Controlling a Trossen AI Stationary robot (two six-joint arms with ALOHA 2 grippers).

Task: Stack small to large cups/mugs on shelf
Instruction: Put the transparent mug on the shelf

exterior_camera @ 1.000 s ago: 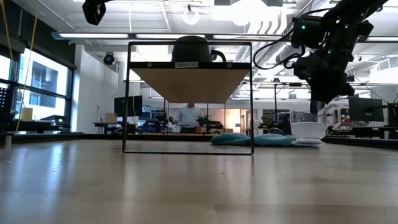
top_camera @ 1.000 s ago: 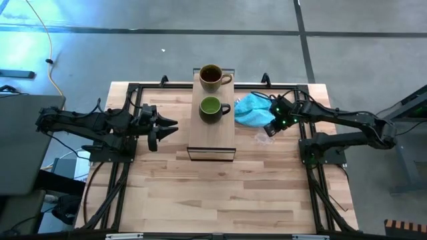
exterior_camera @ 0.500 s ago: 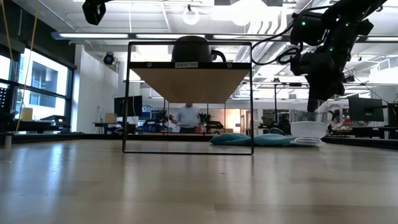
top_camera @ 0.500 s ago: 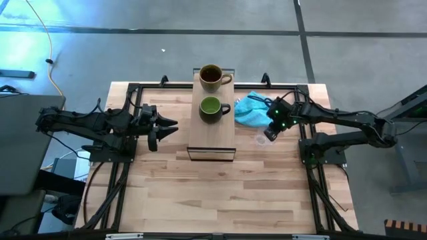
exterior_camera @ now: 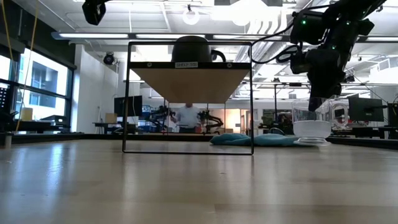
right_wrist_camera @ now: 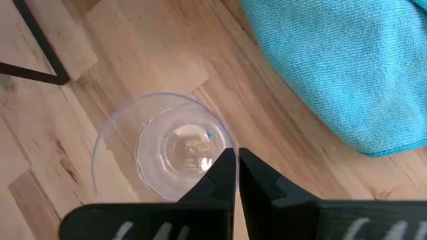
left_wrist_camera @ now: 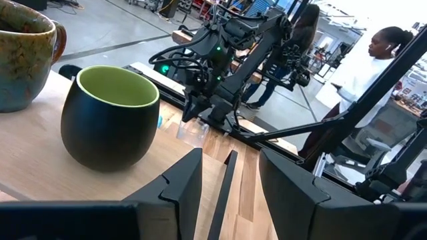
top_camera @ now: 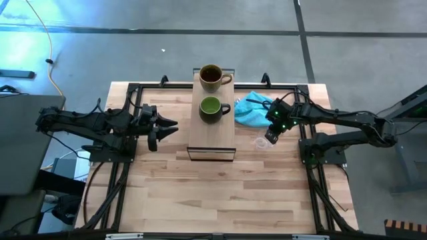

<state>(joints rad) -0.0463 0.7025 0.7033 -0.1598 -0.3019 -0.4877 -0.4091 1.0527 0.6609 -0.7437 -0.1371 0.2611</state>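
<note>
Seen from above, the right arm reaches in from the bench's 3 o'clock edge, forearm stretched toward the centre and wrist bent down. Its right gripper [top_camera: 269, 138] hangs over the clear glass cup [top_camera: 261, 141], and the wrist view shows the two fingers [right_wrist_camera: 225, 175] pressed together with the cup's thin wall between them, their tips over the cup's [right_wrist_camera: 163, 155] rim on the side nearest the camera. From table height the gripper [exterior_camera: 318, 102] sits at the rim of the cup [exterior_camera: 311, 126], which stands upright on the bench [top_camera: 220, 193].

The left arm lies along the 9 o'clock side, level with the boards, its left gripper [top_camera: 168, 127] pointing toward the shelf [top_camera: 212, 137]. Its fingers [left_wrist_camera: 183, 180] stand partly apart and hold nothing, well short of the mugs.

On the shelf, the brown-tan mug [top_camera: 211, 77] sits at the 12 o'clock end and the dark green mug [top_camera: 211, 109] just toward 6 o'clock from it, both upright, handles turned toward 3 o'clock. The shelf's near half is bare wood.

A turquoise cloth [top_camera: 251, 111] lies crumpled at 12 o'clock of the glass cup, close beside the right gripper, between the shelf and the right arm. People [left_wrist_camera: 373, 60] stand in the room beyond the bench.
</note>
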